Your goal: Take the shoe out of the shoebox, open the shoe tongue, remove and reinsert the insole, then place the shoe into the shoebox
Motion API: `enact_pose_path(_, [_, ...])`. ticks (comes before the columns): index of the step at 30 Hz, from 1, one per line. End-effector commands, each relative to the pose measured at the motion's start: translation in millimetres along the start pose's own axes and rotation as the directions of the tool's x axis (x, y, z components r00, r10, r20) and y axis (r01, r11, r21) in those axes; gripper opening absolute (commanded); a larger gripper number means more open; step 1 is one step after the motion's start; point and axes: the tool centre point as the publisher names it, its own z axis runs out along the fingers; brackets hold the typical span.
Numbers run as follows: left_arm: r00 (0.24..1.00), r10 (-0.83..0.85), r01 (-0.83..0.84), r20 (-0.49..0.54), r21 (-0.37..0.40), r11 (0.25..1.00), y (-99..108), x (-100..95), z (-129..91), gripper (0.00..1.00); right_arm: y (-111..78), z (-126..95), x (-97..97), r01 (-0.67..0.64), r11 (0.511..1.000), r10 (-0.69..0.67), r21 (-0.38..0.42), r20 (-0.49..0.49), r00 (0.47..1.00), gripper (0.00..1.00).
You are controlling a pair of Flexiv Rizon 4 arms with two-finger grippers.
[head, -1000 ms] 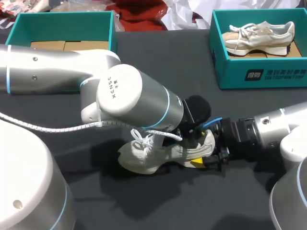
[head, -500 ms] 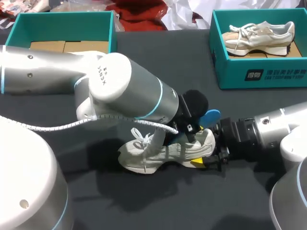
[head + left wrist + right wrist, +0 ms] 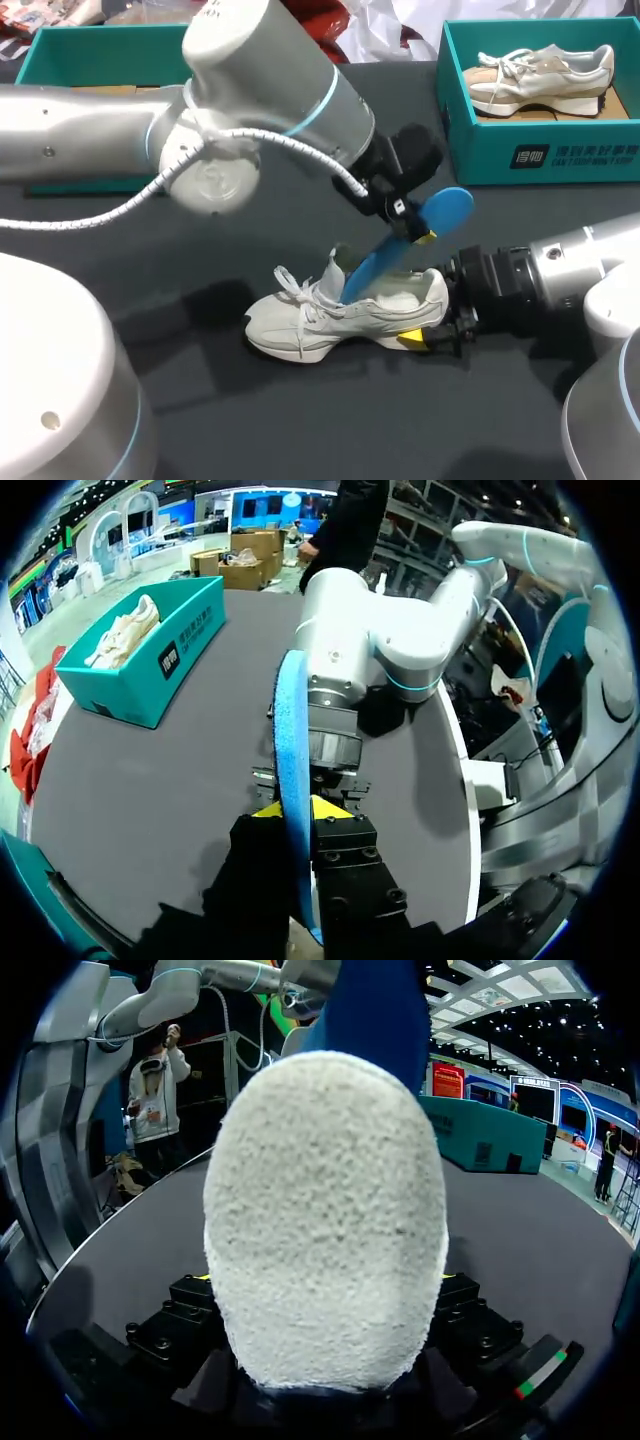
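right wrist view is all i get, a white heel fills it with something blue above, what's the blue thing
Observer: That's the insole. The left gripper holds it near its upper end, above the shoe.
Operator: is it out of the shoe yet
Observer: Not fully. Its lower end sits in the shoe's opening, and the insole slants up from there.
Operator: how's the shoe sitting
Observer: On its sole on the table, with the toe toward the left arm's side and the heel in the right gripper.
Operator: anything in the box
Observer: The right box holds a second shoe.
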Motion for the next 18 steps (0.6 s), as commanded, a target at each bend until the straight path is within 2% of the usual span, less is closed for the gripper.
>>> enact_pose_path(1, [0.991, 0.015, -0.019, -0.134, -0.027, 0.999, -13.0, 2.0, -17.6, 0.00, 0.0, 1.9, 0.8, -0.001, 1.000, 0.001, 0.003, 0.002, 1.000, 0.00])
enact_pose_path(8, [0.978, 0.046, -0.044, -0.205, 0.011, 0.999, -29.7, 22.1, -48.3, 0.00, 0.0, 1.9, 0.8, -0.001, 1.000, 0.001, 0.003, 0.002, 1.000, 0.00])
enact_pose_path(11, [0.969, 0.071, -0.056, -0.237, 0.070, 0.996, -36.9, 34.0, -66.2, 0.00, 0.0, 1.9, 0.8, -0.001, 1.000, 0.001, 0.003, 0.002, 1.000, 0.00])
enact_pose_path(14, [0.958, 0.106, -0.061, -0.268, 0.171, 0.983, -48.6, 43.6, -100.8, 0.00, 0.0, 1.9, 0.8, -0.001, 1.000, 0.001, 0.003, 0.002, 1.000, 0.00])
enact_pose_path(18, [0.958, 0.106, -0.061, -0.268, 0.171, 0.983, -48.6, 43.6, -100.8, 0.00, 0.0, 1.9, 0.8, -0.001, 1.000, 0.001, 0.003, 0.002, 1.000, 0.00])
